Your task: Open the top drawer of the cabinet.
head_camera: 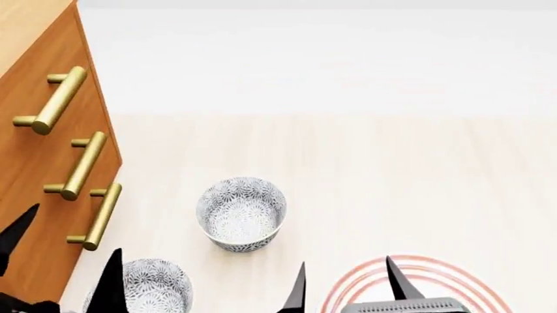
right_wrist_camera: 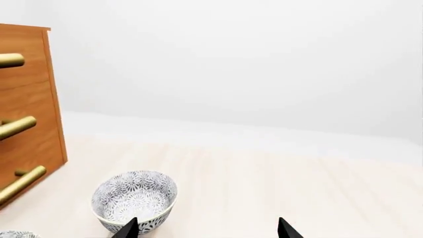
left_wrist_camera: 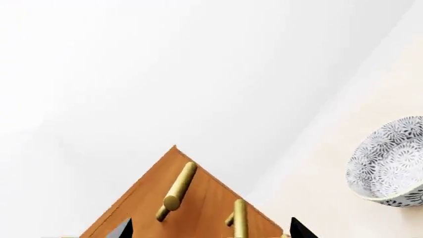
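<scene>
The left gripper [head_camera: 57, 261], jaws spread and empty, hovers near the cabinet [head_camera: 35, 195] at nine o'clock; its top drawer [head_camera: 30, 85] is shut. The right gripper [head_camera: 344, 283] is likewise spread, empty.

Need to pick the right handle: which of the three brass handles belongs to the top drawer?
The uppermost brass handle, farthest from both grippers in the head view; the middle handle and bottom handle sit below it on the cabinet.

cabinet [head_camera: 35, 163] at left, two bowls [head_camera: 241, 213] on floor [head_camera: 418, 182] beside it
</scene>
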`<state>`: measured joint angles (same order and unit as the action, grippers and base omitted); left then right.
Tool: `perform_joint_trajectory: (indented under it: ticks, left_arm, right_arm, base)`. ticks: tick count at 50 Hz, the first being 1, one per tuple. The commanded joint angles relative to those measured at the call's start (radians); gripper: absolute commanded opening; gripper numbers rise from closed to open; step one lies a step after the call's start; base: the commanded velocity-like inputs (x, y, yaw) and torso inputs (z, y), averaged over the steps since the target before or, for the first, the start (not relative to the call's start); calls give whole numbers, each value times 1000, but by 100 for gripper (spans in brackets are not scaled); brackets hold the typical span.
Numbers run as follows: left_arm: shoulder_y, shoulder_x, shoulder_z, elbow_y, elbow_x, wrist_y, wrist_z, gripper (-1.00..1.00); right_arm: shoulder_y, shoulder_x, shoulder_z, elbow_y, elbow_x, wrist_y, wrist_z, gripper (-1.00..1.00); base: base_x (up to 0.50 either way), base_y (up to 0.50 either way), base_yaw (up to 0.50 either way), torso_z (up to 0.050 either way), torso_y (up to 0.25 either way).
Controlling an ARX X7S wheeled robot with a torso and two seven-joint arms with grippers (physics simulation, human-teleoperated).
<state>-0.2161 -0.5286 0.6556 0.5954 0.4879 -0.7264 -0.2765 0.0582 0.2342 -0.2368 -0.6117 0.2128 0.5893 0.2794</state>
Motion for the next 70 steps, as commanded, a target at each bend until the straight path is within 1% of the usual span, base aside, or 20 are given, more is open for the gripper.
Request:
perform_joint_trajectory:
  ticks: [1, 11, 20, 25, 29, 33, 43, 50, 58, 63, 70]
  left_arm:
    - [-110, -126, 172, 10, 332, -63, 77, 100]
    - [-101, -124, 166, -9, 326, -69, 71, 100]
    - [-192, -92, 166, -50, 325, -78, 133, 100]
    - [-302, -62, 165, -138, 306, -69, 190, 100]
    - [-360, -48, 170, -204, 303, -60, 211, 100]
    - [-387, -46, 170, -233, 294, -47, 219, 100]
    - [-473, 4, 179, -394, 270, -25, 226, 100]
    - [-511, 20, 179, -461, 252, -5, 230, 100]
    - [-570, 57, 175, -601, 214, 35, 218, 100]
    - [-621, 75, 191, -697, 216, 59, 211, 100]
    - [-646, 84, 210, -756, 226, 74, 207, 100]
  right_arm:
    - [-10, 9, -18, -17, -9, -1, 13, 100]
    - [-18, 15, -22, -3, -17, -23, 21, 100]
    - [-24, 22, -22, 10, -20, -43, 27, 100]
    - [-28, 27, -24, 0, -21, -42, 31, 100]
    - [-32, 29, -28, 10, -25, -56, 32, 100]
    - [-29, 31, -28, -1, -21, -44, 35, 100]
    - [-27, 34, -39, -8, -21, -38, 40, 100]
    - [-27, 37, -41, -6, -20, -42, 43, 100]
    - [-30, 41, -45, -2, -18, -55, 43, 100]
    - [-35, 42, -46, 5, -17, -65, 45, 100]
    - [-30, 44, -42, 10, -8, -61, 45, 100]
  base:
    - [0, 0, 0, 0, 0]
    - [0, 0, 0, 0, 0]
    - [0, 0, 0, 0, 0]
    - [0, 0, 0, 0, 0]
    - [0, 0, 0, 0, 0]
    - [0, 0, 0, 0, 0]
    - [0, 0, 0, 0, 0]
    - [0, 0, 0, 0, 0]
    - [0, 0, 0, 0, 0]
    - [0, 0, 0, 0, 0]
    - [0, 0, 0, 0, 0]
